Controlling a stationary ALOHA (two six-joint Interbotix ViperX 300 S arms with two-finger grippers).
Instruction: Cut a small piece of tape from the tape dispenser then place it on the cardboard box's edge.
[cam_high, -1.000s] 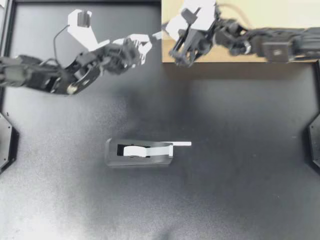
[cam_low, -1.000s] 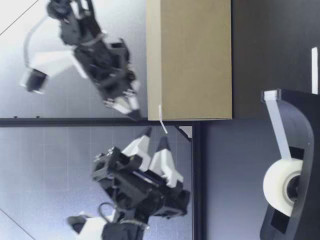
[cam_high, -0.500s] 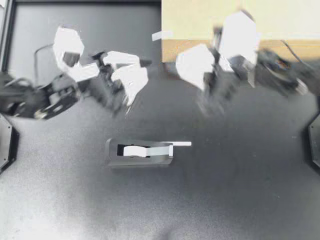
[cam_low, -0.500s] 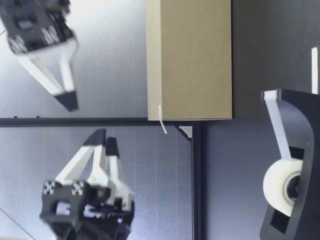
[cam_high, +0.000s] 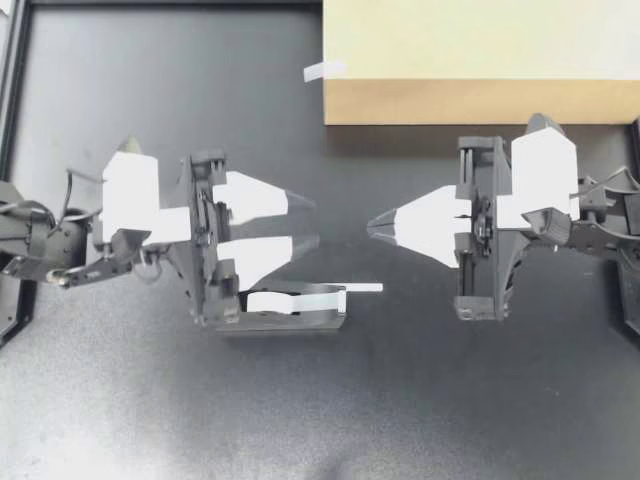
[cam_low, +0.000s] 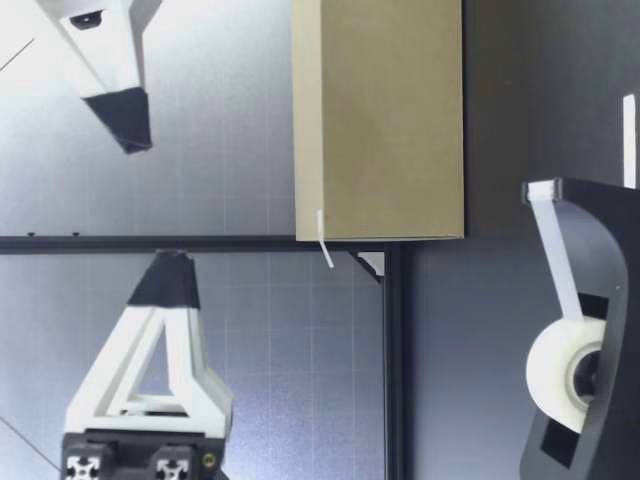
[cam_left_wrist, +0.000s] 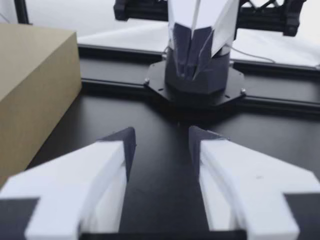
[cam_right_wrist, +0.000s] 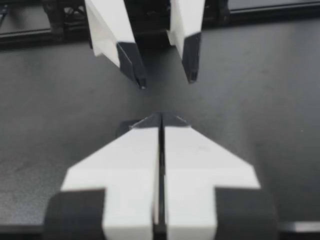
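Here, our left gripper (cam_high: 314, 221) hovers over the tape dispenser (cam_high: 285, 321), its fingers parted and holding nothing. A tape piece (cam_high: 323, 71) overhangs the left edge of the cardboard box (cam_high: 480, 50). Bare table (cam_high: 345, 180) lies between the grippers. Our right gripper (cam_high: 371, 226) is closed and empty, clear of the box.

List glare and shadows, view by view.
Top view: my left gripper and my right gripper wash out white; the cardboard box shades the table beside it. Low view: the backdrop glares behind both grippers. Left wrist view: glare past the table's far edge.
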